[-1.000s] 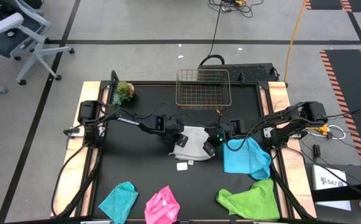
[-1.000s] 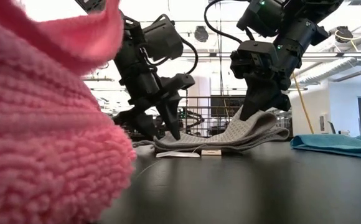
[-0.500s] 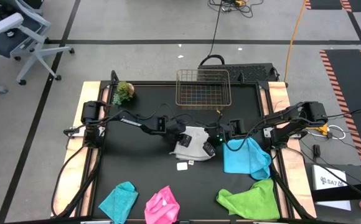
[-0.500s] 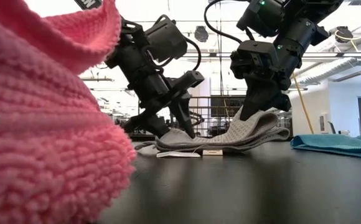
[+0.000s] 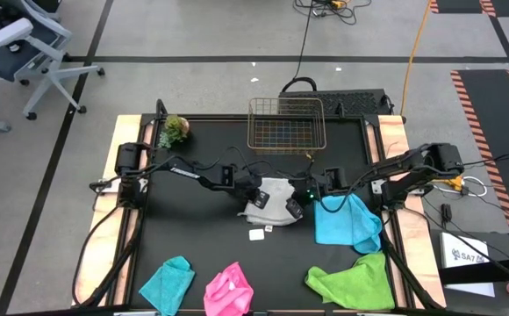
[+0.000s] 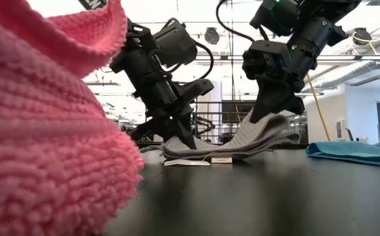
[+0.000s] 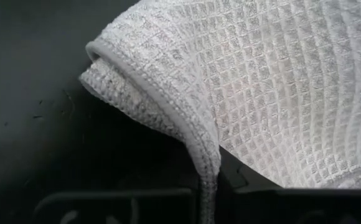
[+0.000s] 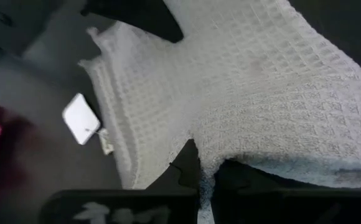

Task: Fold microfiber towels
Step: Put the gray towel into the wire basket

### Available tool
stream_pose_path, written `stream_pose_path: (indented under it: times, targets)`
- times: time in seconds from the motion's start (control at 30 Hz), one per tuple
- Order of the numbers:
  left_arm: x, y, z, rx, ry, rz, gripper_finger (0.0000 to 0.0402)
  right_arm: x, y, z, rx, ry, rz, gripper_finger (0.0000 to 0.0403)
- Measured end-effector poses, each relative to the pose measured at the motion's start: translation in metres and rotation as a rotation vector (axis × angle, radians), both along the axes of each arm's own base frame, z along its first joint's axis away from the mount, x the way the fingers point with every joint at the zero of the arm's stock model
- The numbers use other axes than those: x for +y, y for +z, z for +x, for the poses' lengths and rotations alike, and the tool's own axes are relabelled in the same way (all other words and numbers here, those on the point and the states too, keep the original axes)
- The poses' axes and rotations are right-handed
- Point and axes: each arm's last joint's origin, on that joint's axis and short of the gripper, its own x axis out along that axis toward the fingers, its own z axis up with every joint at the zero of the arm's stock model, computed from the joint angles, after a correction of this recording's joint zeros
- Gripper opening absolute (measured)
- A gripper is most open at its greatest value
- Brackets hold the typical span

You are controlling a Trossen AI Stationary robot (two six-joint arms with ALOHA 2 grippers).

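The white waffle-weave towel [image 5: 272, 198] lies folded in the middle of the black table [image 5: 193, 246], with a white tag [image 5: 256, 233] beside its near edge. My left gripper [image 5: 253, 200] is shut on its left side, and my right gripper [image 5: 295, 207] is shut on its right side. The sky blue towel [image 5: 347, 219] lies bunched at the right. Along the near edge lie the lime green [image 5: 355, 281], hot pink [image 5: 228, 290] and teal [image 5: 168, 283] towels. In the low view the pink towel [image 6: 46, 144] fills the left foreground. My left gripper pinches the white towel's hemmed edge [image 7: 206, 163] between its two fingers, on the towel's left side. The fingers [image 6: 185, 131] slant down from the table's left. That edge stays low, close to the table; one layer or several, I cannot tell. My right gripper pinches the towel's right part [image 8: 213, 160] between its two fingers, slanting down from the table's right. The held cloth [image 6: 259, 128] is raised into a ridge above the table. From there the towel slopes down to its left part, which lies on the table.
A wire basket [image 5: 285, 125] stands at the far edge and a small green plant [image 5: 174, 130] at the far left corner. Bare black table lies between the white towel and the towels along the near edge.
My left gripper has tipped further downward over the white towel's left edge and has shut on it. The towel has stayed where it was, its right part still held up by my right gripper.
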Motion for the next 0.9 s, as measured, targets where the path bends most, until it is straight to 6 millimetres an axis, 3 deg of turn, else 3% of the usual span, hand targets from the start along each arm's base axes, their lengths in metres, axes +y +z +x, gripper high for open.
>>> stream_pose_path:
  times: [0.37,0.57,0.7,0.9]
  targets:
    - [0.011,0.069,-0.013,-0.188,0.065,0.121,0.0006,-0.006,0.033,-0.009,-0.146,-0.02,-0.034,0.0]
    - [0.024,0.102,-0.025,-0.281,0.09,0.21,0.0006,-0.021,0.074,-0.001,-0.274,0.004,-0.133,0.0]
    - [0.038,0.124,-0.035,-0.334,0.11,0.284,0.0006,-0.038,0.101,0.003,-0.285,0.014,-0.24,0.0]
    - [0.073,0.176,-0.037,-0.385,0.105,0.431,0.0006,-0.076,0.127,-0.002,-0.262,-0.029,-0.357,0.0]
